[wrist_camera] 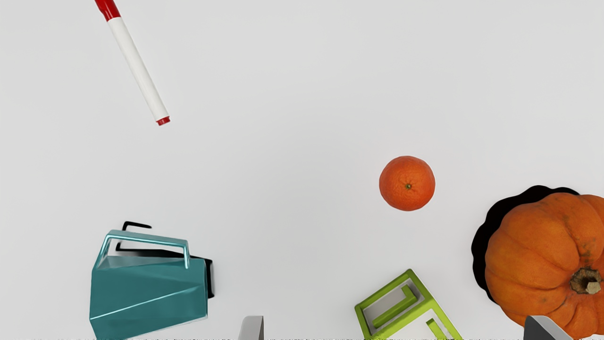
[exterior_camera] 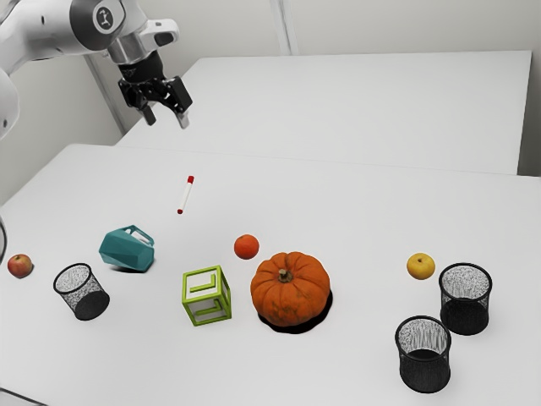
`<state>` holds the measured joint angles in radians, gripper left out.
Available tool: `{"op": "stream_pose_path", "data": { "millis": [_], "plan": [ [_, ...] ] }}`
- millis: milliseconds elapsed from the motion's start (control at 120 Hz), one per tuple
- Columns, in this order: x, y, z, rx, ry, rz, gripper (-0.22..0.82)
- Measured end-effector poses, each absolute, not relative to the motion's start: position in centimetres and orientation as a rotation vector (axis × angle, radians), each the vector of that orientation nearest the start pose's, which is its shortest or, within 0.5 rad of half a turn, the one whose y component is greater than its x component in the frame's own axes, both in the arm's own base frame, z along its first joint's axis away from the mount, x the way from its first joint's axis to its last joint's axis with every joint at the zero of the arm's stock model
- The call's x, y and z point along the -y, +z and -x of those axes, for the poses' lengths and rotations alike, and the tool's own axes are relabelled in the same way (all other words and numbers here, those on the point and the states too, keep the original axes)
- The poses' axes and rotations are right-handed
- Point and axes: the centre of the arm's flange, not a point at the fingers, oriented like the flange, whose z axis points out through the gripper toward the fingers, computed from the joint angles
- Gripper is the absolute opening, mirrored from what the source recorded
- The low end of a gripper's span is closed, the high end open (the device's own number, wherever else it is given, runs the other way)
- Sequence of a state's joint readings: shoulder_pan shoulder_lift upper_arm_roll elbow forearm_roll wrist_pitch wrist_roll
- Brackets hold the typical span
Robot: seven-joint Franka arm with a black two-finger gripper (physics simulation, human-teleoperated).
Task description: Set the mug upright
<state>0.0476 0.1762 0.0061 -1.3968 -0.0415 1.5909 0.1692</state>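
Plainly, the teal mug (exterior_camera: 127, 250) lies on its side on the white table (exterior_camera: 355, 211), well apart from the gripper (exterior_camera: 167, 120), with its handle (wrist_camera: 148, 237) on the side facing the marker (wrist_camera: 138, 71). The gripper hangs high above the tabletop, its two fingers spread wide with nothing between them. Near the mug, toward the exterior view's left, is a black mesh cup (exterior_camera: 91, 304), and past that, near the table's edge, sits a red apple (exterior_camera: 20, 266). On the mug's other side stands a green-edged block (exterior_camera: 206, 296), between the mug and the big orange pumpkin (exterior_camera: 290, 289). An orange (wrist_camera: 407, 183) rests near the pumpkin, apart from it, and from the block too. The marker, white with red ends, lies flat on the table, apart from the mug and the orange. Farther out, toward the exterior view's right, a yellow fruit (exterior_camera: 421, 266) sits close to two more black mesh cups, one (exterior_camera: 465, 316) just beside it and the other (exterior_camera: 424, 372) nearer that view's bottom edge.
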Motion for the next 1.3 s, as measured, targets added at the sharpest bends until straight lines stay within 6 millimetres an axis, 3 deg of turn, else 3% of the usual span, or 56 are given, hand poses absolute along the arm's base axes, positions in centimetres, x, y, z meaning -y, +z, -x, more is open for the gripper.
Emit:
{"op": "stream_pose_path", "data": {
  "millis": [275, 383, 425, 542, 642, 808, 925, 1125, 1300],
  "plan": [
    [-2.6, 60.7, -60.8, -0.194, -0.024, 3.190, 0.60],
    [-2.8, 61.2, -59.6, -0.184, -0.016, 3.214, 0.60],
    [-4.3, 61.5, -59.0, -0.134, 0.000, 3.242, 0.60],
    [-11.0, 63.0, -56.6, 0.042, -0.016, 3.314, 0.60],
    [-17.0, 62.4, -54.5, 0.170, -0.002, 3.394, 0.60],
    [-26.6, 58.0, -51.1, 0.331, 0.025, 3.548, 0.60],
    [-31.4, 52.4, -50.8, 0.364, 0.067, 3.662, 0.60],
    [-35.1, 43.6, -51.3, 0.306, 0.089, 3.816, 0.60],
    [-36.5, 37.7, -51.4, 0.251, 0.063, 3.890, 0.60]
  ]
}}
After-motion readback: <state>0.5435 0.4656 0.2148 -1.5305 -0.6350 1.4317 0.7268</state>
